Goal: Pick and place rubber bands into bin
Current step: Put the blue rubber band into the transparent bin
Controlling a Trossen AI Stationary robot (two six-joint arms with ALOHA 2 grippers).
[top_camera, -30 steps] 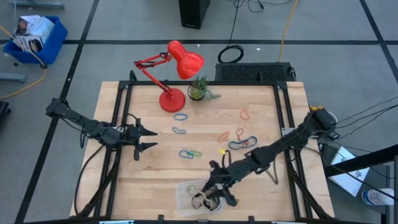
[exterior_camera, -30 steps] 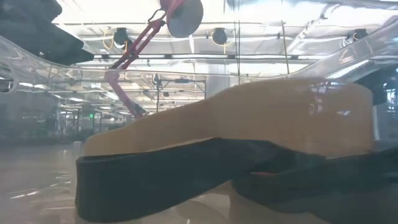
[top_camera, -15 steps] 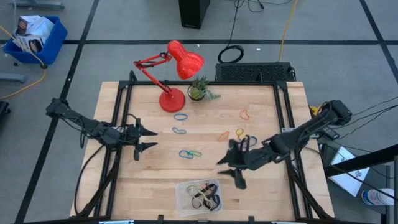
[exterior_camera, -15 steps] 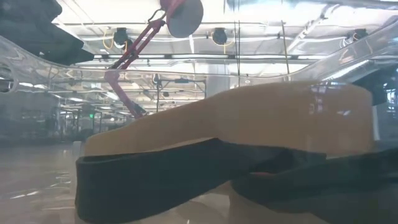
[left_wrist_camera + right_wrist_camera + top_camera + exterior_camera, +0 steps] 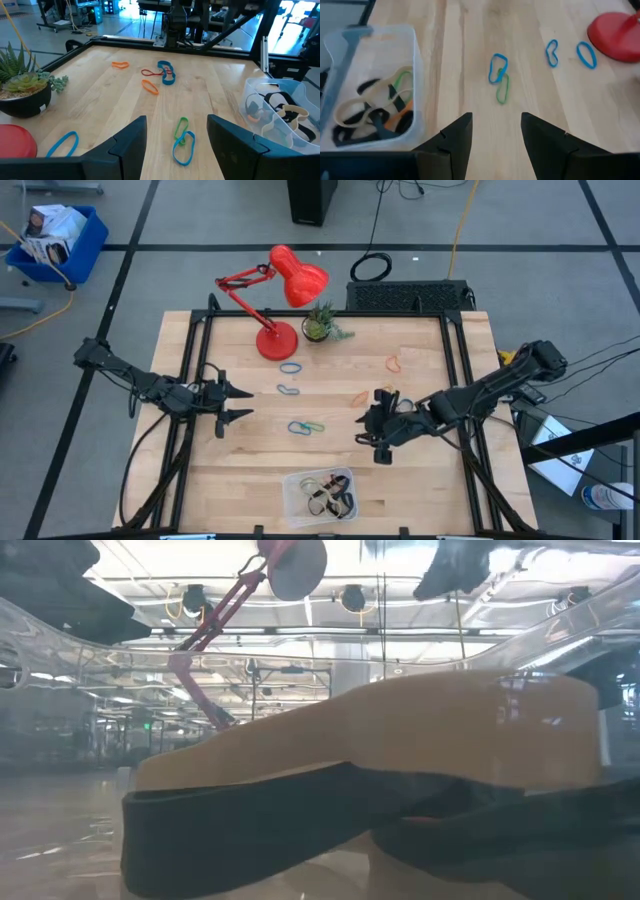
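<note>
The clear bin [image 5: 293, 485] stands at the table's near edge and holds several rubber bands, black, tan, green and orange [image 5: 375, 107]. Loose bands lie flat on the table. A blue-and-green pair [image 5: 305, 426] is in the middle, two blue ones [image 5: 290, 367] lie near the lamp, and orange, red and blue ones [image 5: 162, 72] lie toward the right. My right gripper [image 5: 362, 430] is open and empty, above the table right of the pair. My left gripper [image 5: 248, 403] is open and empty, left of the pair. In the low view, black [image 5: 250, 830] and tan [image 5: 400, 730] bands fill the picture.
A red desk lamp [image 5: 280, 280] and a small potted plant [image 5: 318, 326] stand at the table's far edge. Black frame rails [image 5: 190, 380] run along the table's left and right sides. Bare wood [image 5: 240, 470] lies left of the bin.
My right gripper has gone from over the bin toward the table's far and right side, away from the bin, stopping near the cluster of bands on the right. The bands in the bin lie as before.
</note>
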